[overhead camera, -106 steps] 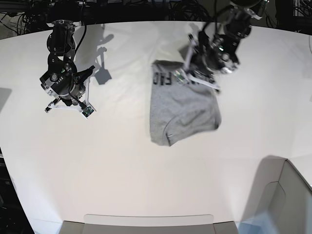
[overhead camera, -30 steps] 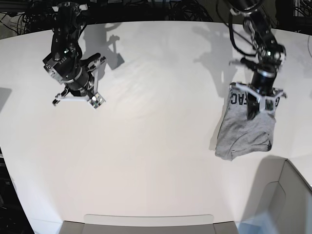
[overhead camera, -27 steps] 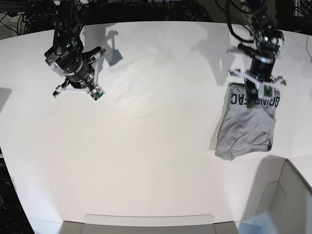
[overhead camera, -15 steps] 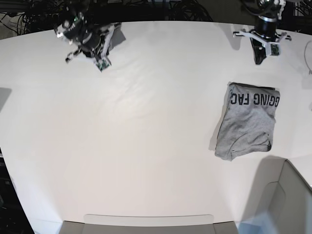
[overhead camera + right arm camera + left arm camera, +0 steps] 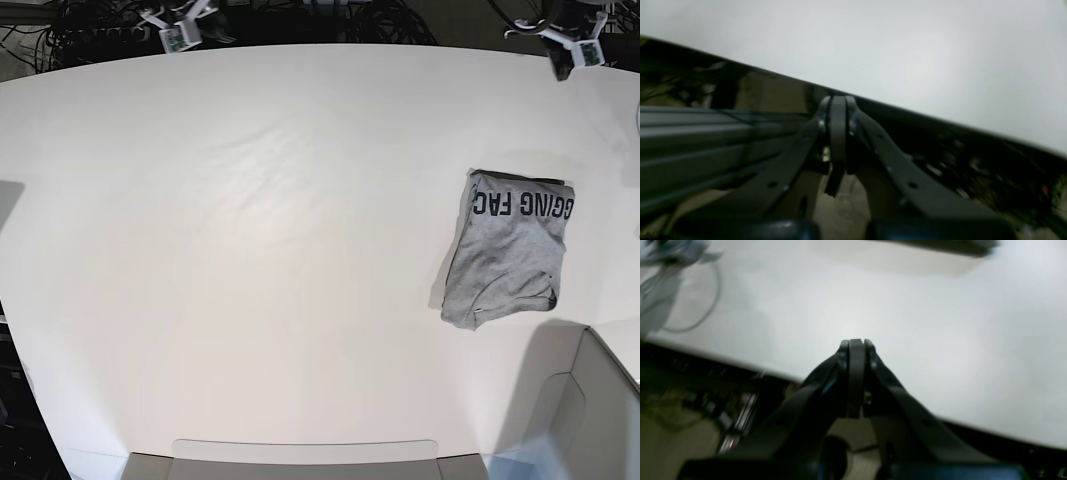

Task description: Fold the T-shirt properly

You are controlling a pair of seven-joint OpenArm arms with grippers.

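Note:
The grey T-shirt (image 5: 508,250) lies folded into a small rectangle at the right side of the white table (image 5: 280,250), with dark block lettering along its top edge. It touches no gripper. My left gripper (image 5: 855,346) is shut and empty, pulled back over the table's far edge; in the base view it shows at the top right (image 5: 575,55). My right gripper (image 5: 838,103) is shut and empty beyond the far edge; in the base view it shows at the top left (image 5: 178,30). The shirt's edge shows at the top of the left wrist view; the shirt is out of the right wrist view.
A grey bin (image 5: 580,420) stands at the front right corner. A shallow grey tray edge (image 5: 305,455) runs along the front. Cables and dark frames (image 5: 380,18) lie behind the table's far edge.
Both arms have drawn back from the table to its far edge. The left gripper let go of the shirt, which lies still at the right.

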